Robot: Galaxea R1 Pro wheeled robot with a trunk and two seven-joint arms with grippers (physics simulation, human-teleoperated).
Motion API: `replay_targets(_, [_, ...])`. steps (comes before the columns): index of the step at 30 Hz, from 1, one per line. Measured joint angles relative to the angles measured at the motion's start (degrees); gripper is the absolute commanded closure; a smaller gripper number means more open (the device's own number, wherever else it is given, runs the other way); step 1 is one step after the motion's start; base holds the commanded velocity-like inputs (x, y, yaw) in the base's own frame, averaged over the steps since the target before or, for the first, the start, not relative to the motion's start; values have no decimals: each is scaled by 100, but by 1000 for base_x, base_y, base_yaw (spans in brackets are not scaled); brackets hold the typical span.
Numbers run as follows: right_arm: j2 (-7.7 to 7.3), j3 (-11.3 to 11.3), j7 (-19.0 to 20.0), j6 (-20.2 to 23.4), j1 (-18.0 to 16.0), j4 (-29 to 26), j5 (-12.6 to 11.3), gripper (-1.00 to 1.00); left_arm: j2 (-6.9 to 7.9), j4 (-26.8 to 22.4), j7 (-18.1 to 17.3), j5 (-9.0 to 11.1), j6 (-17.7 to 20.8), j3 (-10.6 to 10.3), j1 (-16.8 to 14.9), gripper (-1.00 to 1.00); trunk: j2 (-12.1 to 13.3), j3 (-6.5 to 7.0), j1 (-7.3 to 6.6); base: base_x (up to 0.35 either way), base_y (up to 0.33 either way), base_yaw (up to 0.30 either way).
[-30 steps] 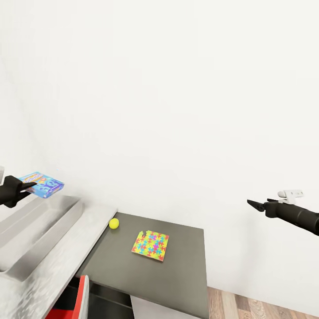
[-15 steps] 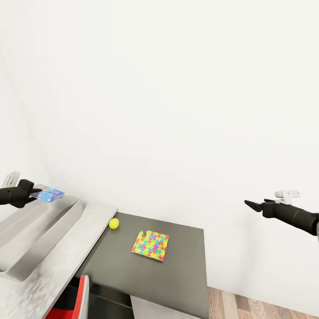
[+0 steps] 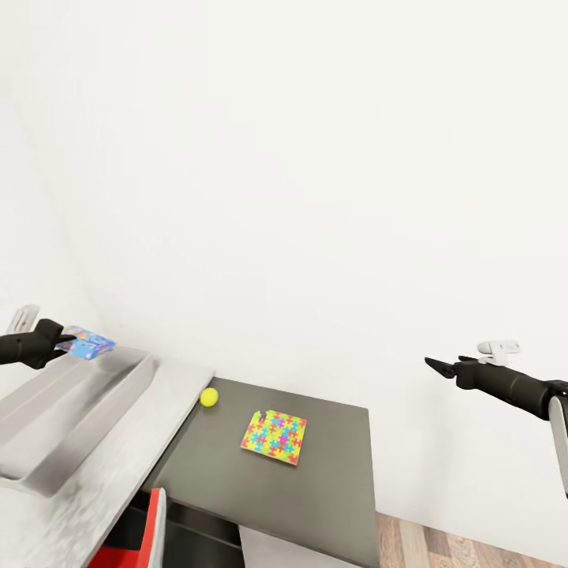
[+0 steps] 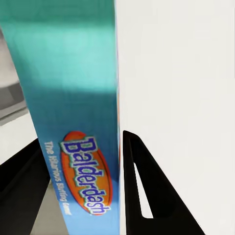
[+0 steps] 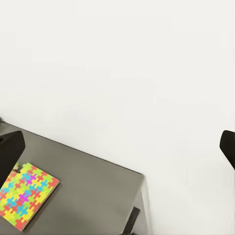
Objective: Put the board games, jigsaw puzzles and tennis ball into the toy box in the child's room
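Lowered blue-purple board game [image 3: 87, 344], "Balderdash"-lettered.

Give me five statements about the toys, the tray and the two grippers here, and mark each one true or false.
1. The left gripper holds a blue board game. True.
2. The tennis ball lies in the toy box. False: it sits on the dark table section.
3. The right gripper carries a puzzle. False: it is empty and open.
4. The jigsaw puzzle lies flat on the dark section. True.
5. The ball touches the puzzle. False: they lie apart.
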Motion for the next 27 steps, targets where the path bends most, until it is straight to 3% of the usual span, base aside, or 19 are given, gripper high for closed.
replay_targets(8, [1,0,3,2,1,0,0,-100,-13,-31,-5,-11,48,0,3,100,0,0,0,0,209,1])
replay_targets(16, [1,-2,3,6,0,-1,-3,-100,-22,-36,-2,-9,54,-3,6,100,0,0,0,0,38,0])
replay_targets(20, [1,-24,3,-1,0,-1,-4,-100,-115,-37,4,2,51,-6,-1,100,0,0,0,0,6,0])
replay_targets(24, [12,-152,132,-51,-45,3,-24,-100,18,97,-107,-306,-35,-139,130,100,0,-1,0,0,0,0])
replay_targets(27, [12,-248,229,-52,-45,3,-24,-100,19,198,-191,-516,-99,-241,232,100,0,-1,0,0,0,0])
